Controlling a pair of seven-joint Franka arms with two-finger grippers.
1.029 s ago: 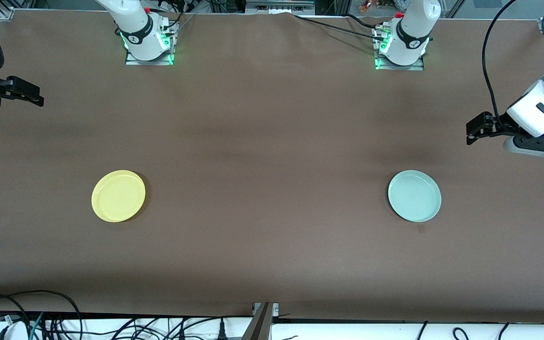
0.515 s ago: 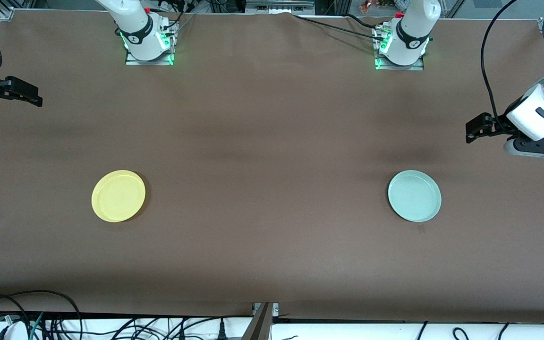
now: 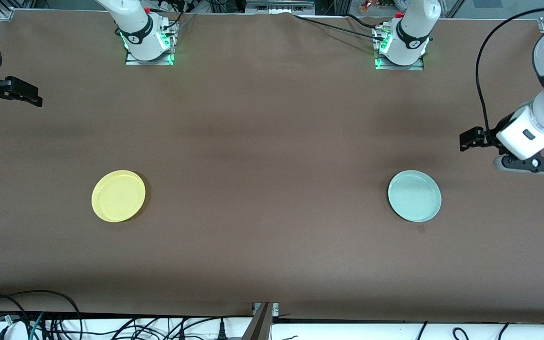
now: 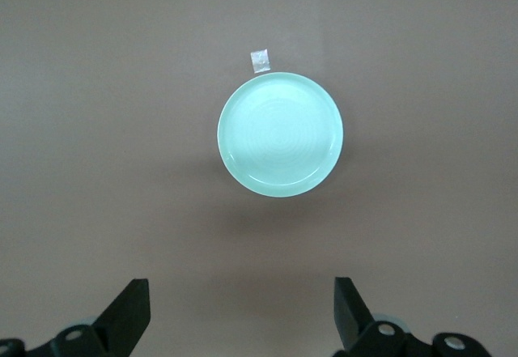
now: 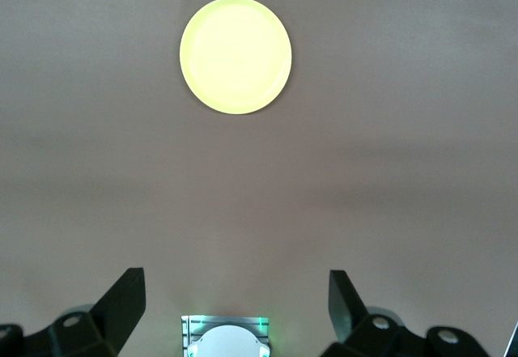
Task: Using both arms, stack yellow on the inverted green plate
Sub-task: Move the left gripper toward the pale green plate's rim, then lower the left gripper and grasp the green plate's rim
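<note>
Front view: the yellow plate (image 3: 118, 196) lies flat on the brown table (image 3: 272, 141), toward the right arm's end. The green plate (image 3: 414, 196) lies flat toward the left arm's end. Both plates sit right side up, rims up. They are well apart, and about as near to the front camera as each other. Neither plate has moved since a second ago.

The left gripper (image 3: 470, 139) hangs in the air over the bare table at the left arm's end, near the green plate but not over it and not touching it. A second ago it was a bit closer to the table's edge. Now the left arm (image 3: 543, 113) has swung in, and the gripper has slid a little toward the green plate. In the left wrist view its two fingers (image 4: 129, 316) are wide apart with nothing between them, and the green plate (image 4: 280, 134) shows below with a small bit of tape (image 4: 259, 60) just beside its rim.

The right gripper (image 3: 19, 92) hangs over the table's edge at the right arm's end, well apart from the yellow plate. It has hardly moved. In the right wrist view its fingers (image 5: 121, 304) are wide apart too and hold nothing, and the yellow plate (image 5: 235, 55) lies down below on the table.
</note>
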